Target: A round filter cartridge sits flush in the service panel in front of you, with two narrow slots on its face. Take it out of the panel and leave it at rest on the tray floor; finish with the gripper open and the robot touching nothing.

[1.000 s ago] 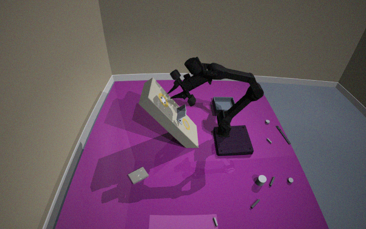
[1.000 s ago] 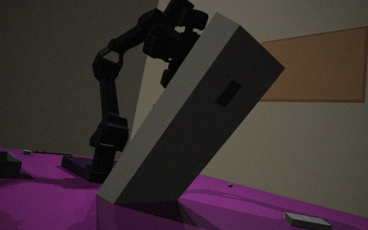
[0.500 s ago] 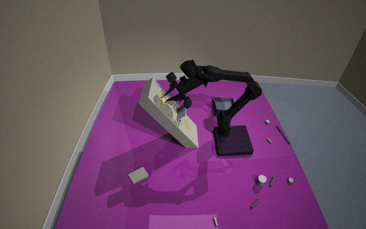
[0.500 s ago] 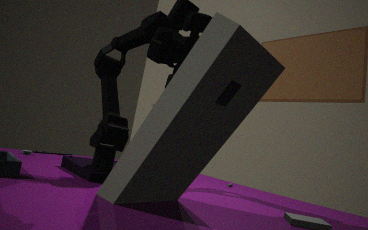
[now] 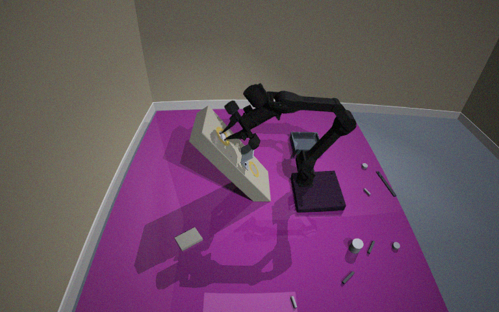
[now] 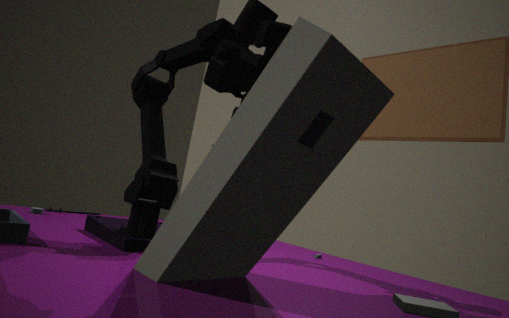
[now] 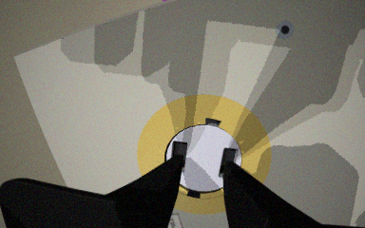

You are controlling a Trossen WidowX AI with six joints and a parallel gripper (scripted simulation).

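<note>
The round white cartridge sits in the tilted service panel, inside a yellow ring. Its two dark slots show in the wrist view, a left slot and a right slot. My gripper is partly open with nothing held. Its fingertips are at the cartridge face, overlapping the lower ends of the slots in the wrist view; whether they are inside the slots I cannot tell. The tray stands on the table beside the arm's base.
A grey flap-like part and a second yellow ring are lower on the panel. A flat beige block lies on the table. A white cylinder and several small pieces lie to the right.
</note>
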